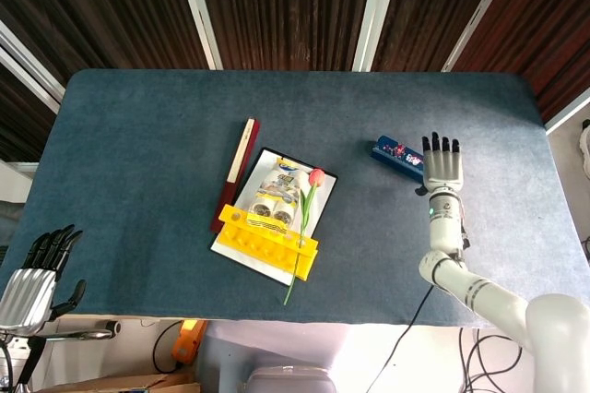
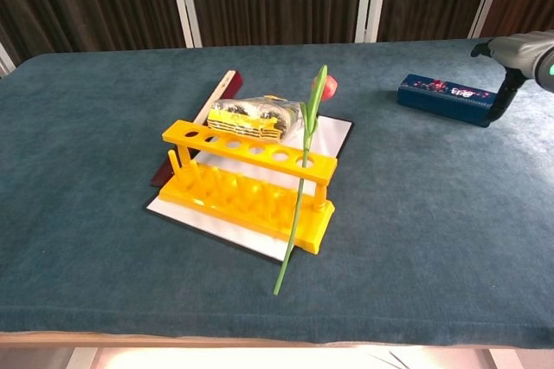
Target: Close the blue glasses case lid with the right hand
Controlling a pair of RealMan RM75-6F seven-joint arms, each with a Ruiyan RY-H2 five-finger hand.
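Blue-cloth table (image 1: 138,135): white board (image 2: 260,229) mid, red ruler (image 1: 238,172) beside, glasses case (image 1: 398,154) rt.

Spread right hand (image 1: 442,164) beside blue glasses case (image 1: 397,153)

white jointed arm, silver-grey right hand (image 1: 443,170) with black fingertips and green wrist light; left hand (image 1: 33,275) silver, black-fingered.
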